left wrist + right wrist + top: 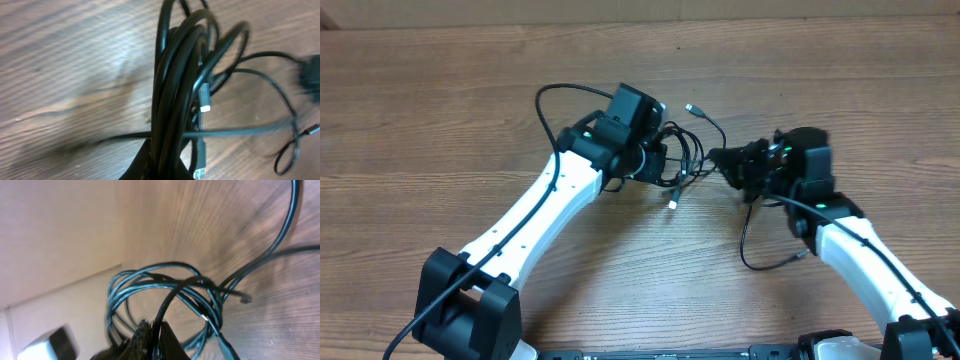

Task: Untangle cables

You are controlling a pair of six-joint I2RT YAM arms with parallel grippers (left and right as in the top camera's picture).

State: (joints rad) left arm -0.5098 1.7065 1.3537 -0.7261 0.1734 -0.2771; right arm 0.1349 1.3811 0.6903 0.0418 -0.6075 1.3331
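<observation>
A tangle of thin black cables (682,160) hangs between my two grippers above the wooden table. My left gripper (660,162) is shut on a thick bundle of loops (172,100), which runs up out of its jaws (167,162); small silvery plug ends (205,106) dangle beside it. My right gripper (725,160) is shut on a single black strand (167,305) that rises from its jaws (156,337) into the coiled loops (150,280). One loose strand with a plug end (692,108) reaches to the far side, another curls near my right arm (765,262).
The left arm's own black lead (555,95) arcs behind its wrist. The wooden table (440,130) spreads all round; a pale wall edge shows at the back (880,8). My right gripper shows blurred in the left wrist view (310,80).
</observation>
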